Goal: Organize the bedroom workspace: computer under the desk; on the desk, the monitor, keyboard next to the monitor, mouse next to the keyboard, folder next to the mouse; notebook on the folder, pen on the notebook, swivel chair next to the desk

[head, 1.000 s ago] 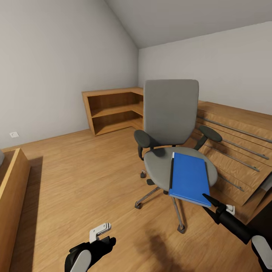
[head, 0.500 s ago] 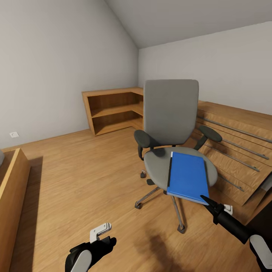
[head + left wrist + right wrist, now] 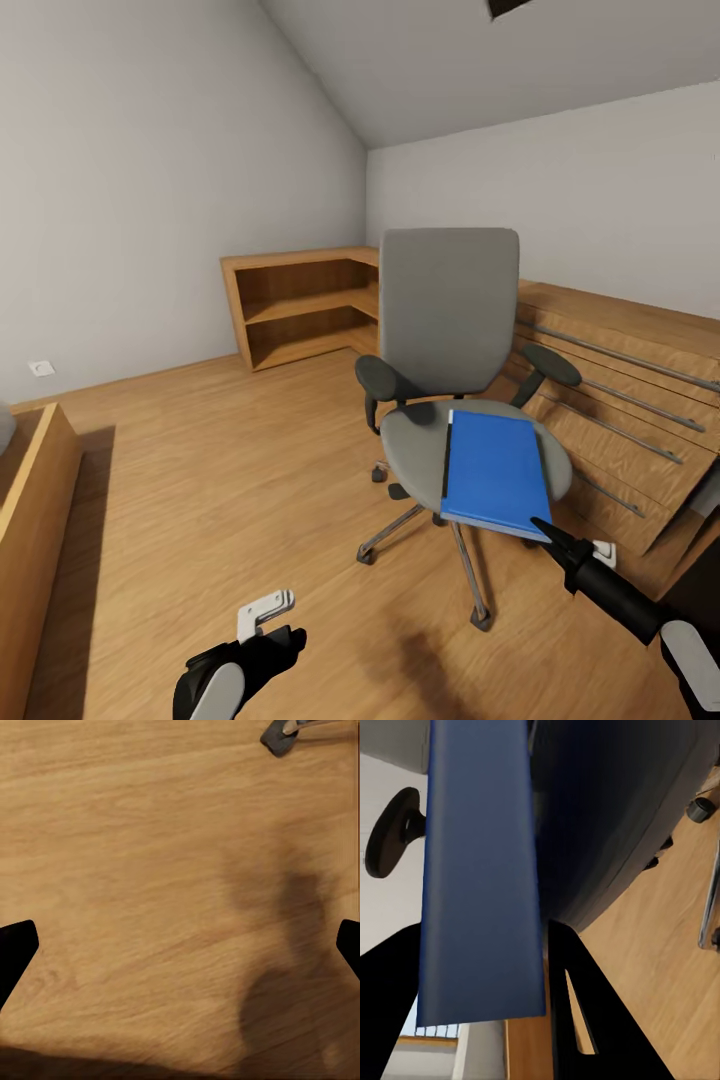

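Your right gripper [image 3: 548,528] sits at the near edge of the folder [image 3: 495,474] in the head view, much where it was half a second ago. The whole picture has slid down a little since then, so that is your head tilting, not the room moving. The folder lies flat on the seat of the chair [image 3: 452,340], its near corner overhanging the front, a touch further left than a second ago. Your left gripper [image 3: 262,622] hangs low over the floor [image 3: 200,480], unchanged.

From the left wrist, the fingers [image 3: 16,951] stand wide apart above bare wood, a chair castor [image 3: 279,736] at the frame's edge.

From the right wrist, the folder's [image 3: 480,870] edge lies between the two fingers [image 3: 577,1005]; you cannot tell whether they press on it. The seat's underside [image 3: 615,817] is just beside it.
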